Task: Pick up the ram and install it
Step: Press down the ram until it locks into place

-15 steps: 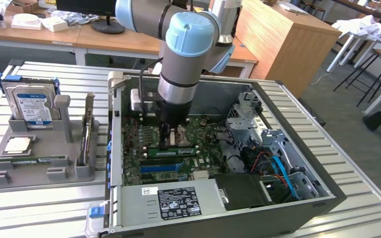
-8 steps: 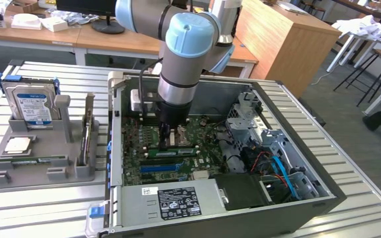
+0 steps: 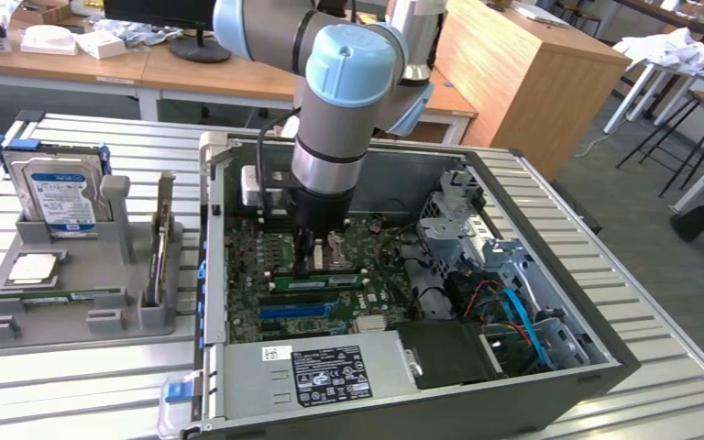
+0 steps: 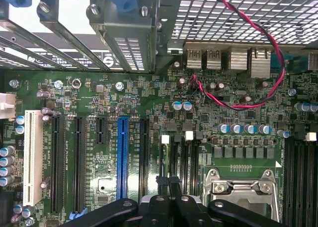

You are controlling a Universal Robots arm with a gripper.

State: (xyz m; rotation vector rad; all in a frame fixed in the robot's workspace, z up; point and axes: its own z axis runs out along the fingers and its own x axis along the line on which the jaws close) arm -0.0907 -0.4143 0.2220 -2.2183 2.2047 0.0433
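While you scan from the exterior view's left, you meet the grey holder (image 3: 71, 284) with the hard drive (image 3: 61, 197) upright at its back and an expansion card standing on edge along its right side. Right of it, mid-frame, the open case (image 3: 548, 362) takes your arm; the gripper (image 3: 307, 259) sits low over the motherboard (image 3: 370, 312), fingers (image 4: 164, 192) pressed together, holding nothing.

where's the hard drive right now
The hard drive stands upright at the back of the grey parts holder, on the exterior view's left, outside the open computer case and behind the square silver processor chip.
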